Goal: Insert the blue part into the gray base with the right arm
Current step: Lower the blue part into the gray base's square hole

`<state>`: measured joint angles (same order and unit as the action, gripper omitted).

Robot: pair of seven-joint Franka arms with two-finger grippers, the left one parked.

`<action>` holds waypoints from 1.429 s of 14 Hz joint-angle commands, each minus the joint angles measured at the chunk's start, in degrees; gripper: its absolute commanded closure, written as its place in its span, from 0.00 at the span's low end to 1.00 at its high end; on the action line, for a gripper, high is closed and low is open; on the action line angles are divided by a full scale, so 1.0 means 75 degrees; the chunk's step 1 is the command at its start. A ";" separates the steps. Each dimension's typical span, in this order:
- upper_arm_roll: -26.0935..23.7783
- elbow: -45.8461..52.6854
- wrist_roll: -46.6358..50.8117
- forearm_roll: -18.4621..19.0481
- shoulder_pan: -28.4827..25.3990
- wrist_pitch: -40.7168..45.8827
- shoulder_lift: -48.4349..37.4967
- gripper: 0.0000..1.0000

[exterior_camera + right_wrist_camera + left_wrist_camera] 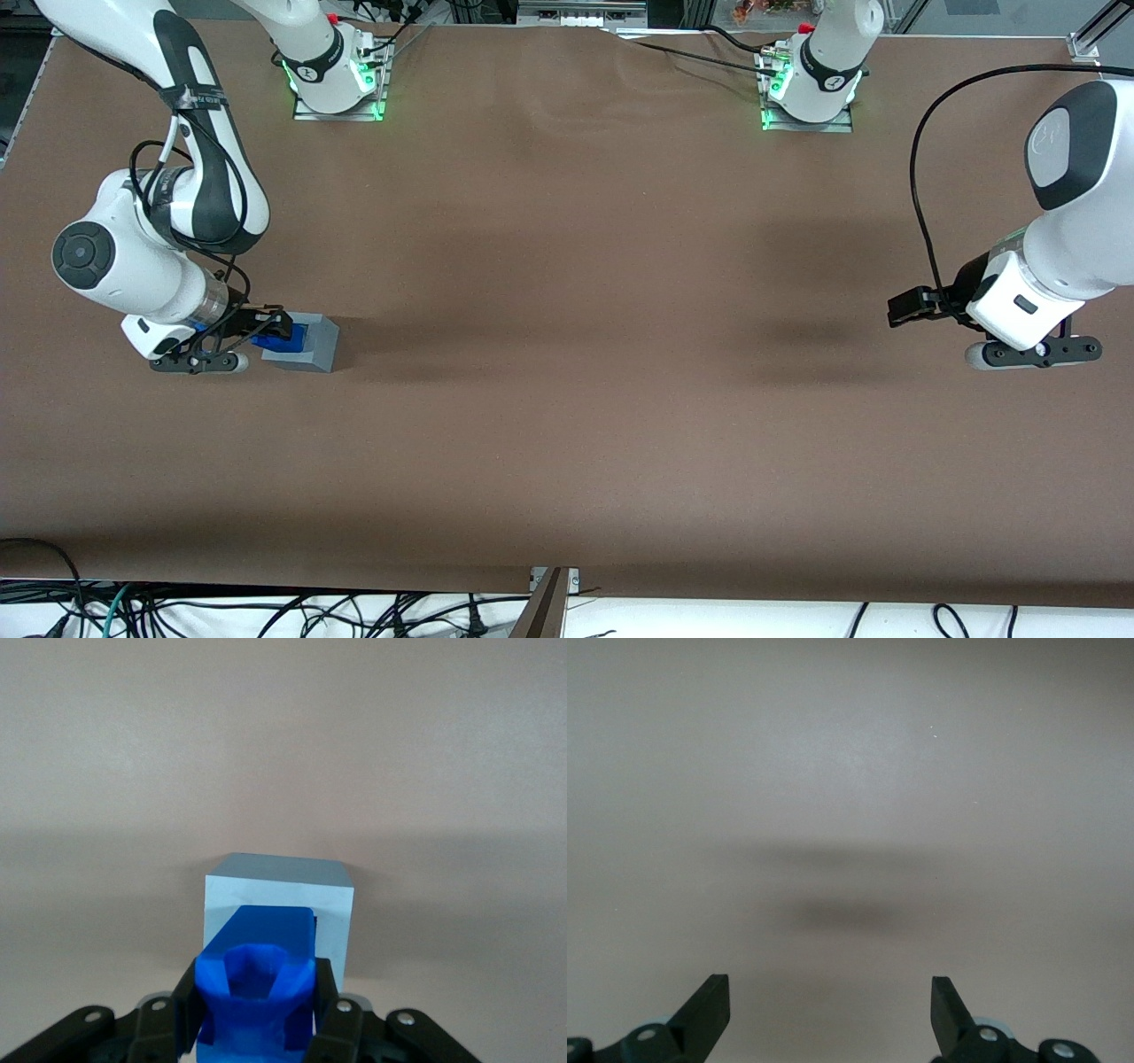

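Your gripper (257, 1014) is pinching the blue part (257, 988), one black finger (330, 1010) pressed against each side of the piece. You can see it sitting low at the working arm's end of the brown table (567, 354), directly over the gray base (306, 344).

Look at the base's socket in the right wrist view: the lower end of the blue part reaches into the square recess in the top of the gray base (279, 904), with the light rim of the cube showing around it. You cannot tell from these views how deep it sits or whether it touches the socket floor. From the front, the blue part (276, 337) shows between the gripper (266, 330) and the cube's top face.
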<state>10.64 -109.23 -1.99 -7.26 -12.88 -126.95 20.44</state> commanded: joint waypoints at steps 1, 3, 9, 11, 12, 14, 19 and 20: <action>-0.0001 -0.0014 -0.0040 -0.0157 0.0006 -0.0018 0.0005 1.00; -0.0001 -0.0014 -0.0040 -0.0169 0.0006 -0.0018 0.0028 1.00; -0.0013 -0.0084 0.0531 -0.0169 0.0006 -0.0018 0.0075 1.00; -0.0024 -0.0108 0.0652 -0.0157 0.0006 0.0052 0.0064 1.00; -0.0024 -0.0142 0.0651 -0.0157 0.0006 0.0076 0.0052 1.00; -0.0024 -0.0224 0.0605 -0.0157 -0.0006 0.0064 0.0052 1.00; -0.0024 -0.0377 0.0499 -0.0157 -0.0006 0.0099 -0.0019 1.00; -0.0024 -0.0377 0.0499 -0.0157 -0.0006 0.0099 -0.0019 1.00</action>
<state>10.60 -110.05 2.24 -7.74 -12.89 -126.17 20.45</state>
